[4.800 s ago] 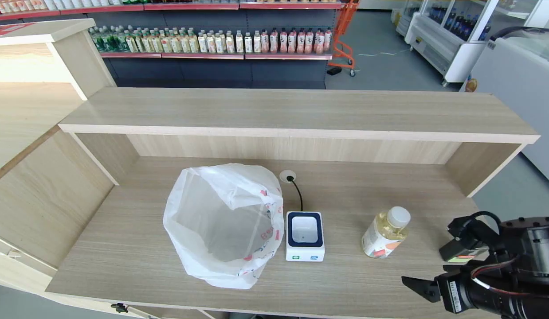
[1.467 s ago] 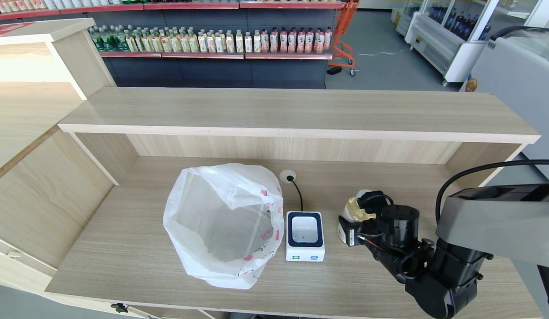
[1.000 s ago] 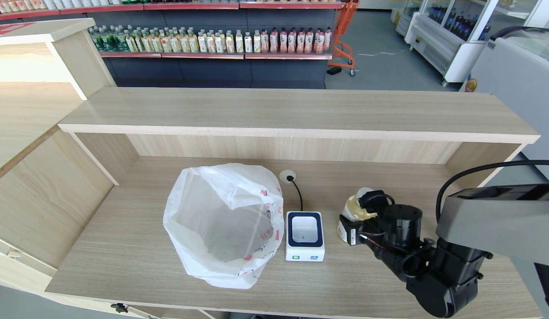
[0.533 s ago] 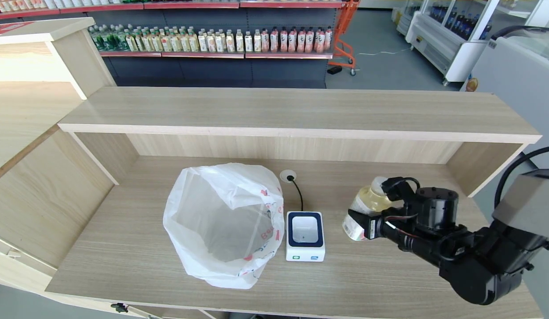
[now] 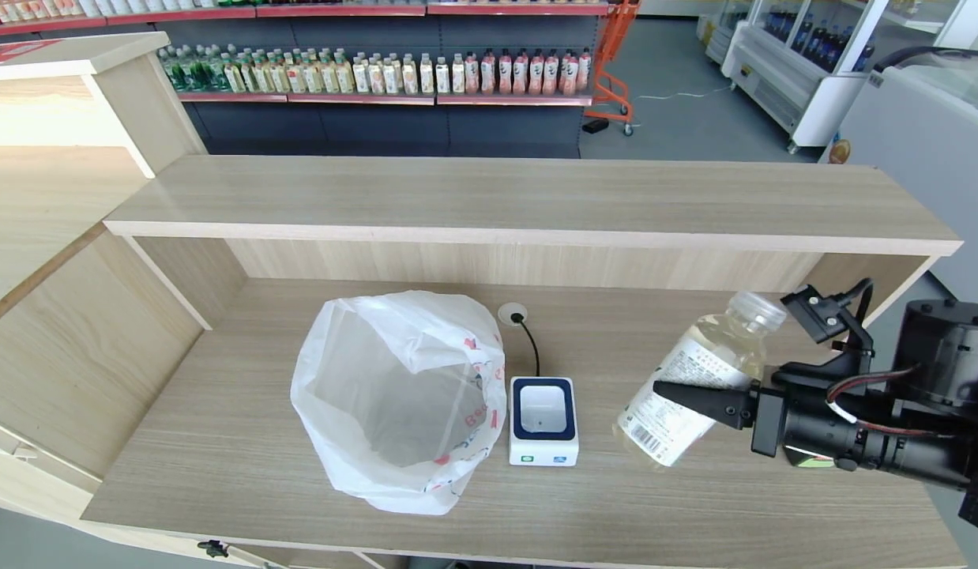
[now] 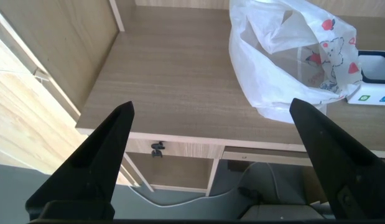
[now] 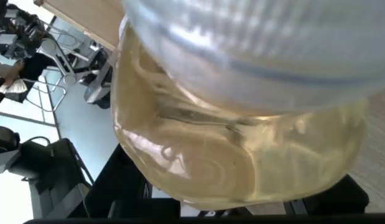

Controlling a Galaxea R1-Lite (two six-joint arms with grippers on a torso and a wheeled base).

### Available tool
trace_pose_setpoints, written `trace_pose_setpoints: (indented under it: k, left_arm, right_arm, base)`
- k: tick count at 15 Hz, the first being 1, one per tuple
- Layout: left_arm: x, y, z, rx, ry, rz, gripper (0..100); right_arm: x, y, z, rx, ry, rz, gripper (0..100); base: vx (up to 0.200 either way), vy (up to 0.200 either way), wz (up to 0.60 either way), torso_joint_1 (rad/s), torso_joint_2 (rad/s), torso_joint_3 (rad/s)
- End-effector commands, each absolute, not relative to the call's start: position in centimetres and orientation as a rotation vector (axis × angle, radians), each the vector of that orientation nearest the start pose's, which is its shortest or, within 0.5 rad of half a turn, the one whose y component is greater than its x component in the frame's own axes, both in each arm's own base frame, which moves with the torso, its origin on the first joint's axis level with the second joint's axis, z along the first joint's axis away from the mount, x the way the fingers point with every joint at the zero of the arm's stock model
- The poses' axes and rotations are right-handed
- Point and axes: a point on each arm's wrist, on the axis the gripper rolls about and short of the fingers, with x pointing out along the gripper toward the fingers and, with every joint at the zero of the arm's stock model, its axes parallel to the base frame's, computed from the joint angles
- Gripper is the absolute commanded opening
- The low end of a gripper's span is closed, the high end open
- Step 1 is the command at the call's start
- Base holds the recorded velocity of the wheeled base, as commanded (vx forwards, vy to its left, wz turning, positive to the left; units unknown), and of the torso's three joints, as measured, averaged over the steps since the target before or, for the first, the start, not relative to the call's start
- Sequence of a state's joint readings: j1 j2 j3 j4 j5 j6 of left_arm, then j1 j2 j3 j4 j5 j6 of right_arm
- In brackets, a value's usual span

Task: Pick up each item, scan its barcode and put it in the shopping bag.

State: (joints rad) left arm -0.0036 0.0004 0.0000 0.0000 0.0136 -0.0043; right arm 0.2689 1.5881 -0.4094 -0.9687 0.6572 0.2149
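A clear bottle of pale yellow drink with a white cap hangs tilted above the right part of the counter, cap up and to the right, its barcode label turned toward the head view. My right gripper is shut on its body, one finger lying across the label. The same bottle looms close in the right wrist view. The white scanner sits at mid-counter, left of the bottle. An open white shopping bag stands beside it. My left gripper hangs open off the counter's front edge, near the bag.
A black cable runs from the scanner to a grommet behind it. A raised wooden shelf and side walls enclose the counter at the back and both ends. Bare counter lies left of the bag.
My right arm reached the standing bottle, shut on it and lifted it. Over the last half second it swung right and tipped the bottle, turning the barcode into view.
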Motion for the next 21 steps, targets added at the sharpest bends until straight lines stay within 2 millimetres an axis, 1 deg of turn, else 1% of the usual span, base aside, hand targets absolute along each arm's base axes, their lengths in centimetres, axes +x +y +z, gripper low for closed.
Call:
trace_pose_setpoints:
  k: [1,3,5,6,8,12,15,21]
  left_arm:
    - [-2.3,0.0,7.5,-0.005,0.0,0.011,100]
    - [-2.3,0.0,7.5,-0.005,0.0,0.012,100]
    - [-2.3,0.0,7.5,-0.005,0.0,0.011,100]
    - [-2.3,0.0,7.5,-0.005,0.0,0.011,100]
    - [-2.3,0.0,7.5,-0.005,0.0,0.011,100]
    - [-2.3,0.0,7.5,-0.005,0.0,0.011,100]
    - [-2.3,0.0,7.5,-0.005,0.0,0.011,100]
    - [-2.3,0.0,7.5,-0.005,0.0,0.011,100]
  right_arm:
    - [20.4,8.1,15.5,0.246,0.314,0.945,0]
    - [19.8,8.5,15.8,0.256,0.34,1.017,0]
    - [19.3,9.4,16.3,0.252,0.339,1.157,0]
    - [19.0,10.1,16.1,0.252,0.356,1.202,0]
    - [19.0,10.8,15.6,0.252,0.382,1.23,0]
    - [18.8,12.0,15.6,0.244,0.397,1.28,0]
    - [18.3,12.8,15.6,0.236,0.401,1.323,0]
    - [18.3,13.0,15.7,0.233,0.397,1.33,0]
  base:
    - [0.0,0.0,0.0,0.0,0.0,0.0]
    - [0.0,0.0,0.0,0.0,0.0,0.0]
    - [0.0,0.0,0.0,0.0,0.0,0.0]
    - [0.0,0.0,0.0,0.0,0.0,0.0]
    - [0.0,0.0,0.0,0.0,0.0,0.0]
    - [0.0,0.0,0.0,0.0,0.0,0.0]
    - [0.0,0.0,0.0,0.0,0.0,0.0]
    - [0.0,0.0,0.0,0.0,0.0,0.0]
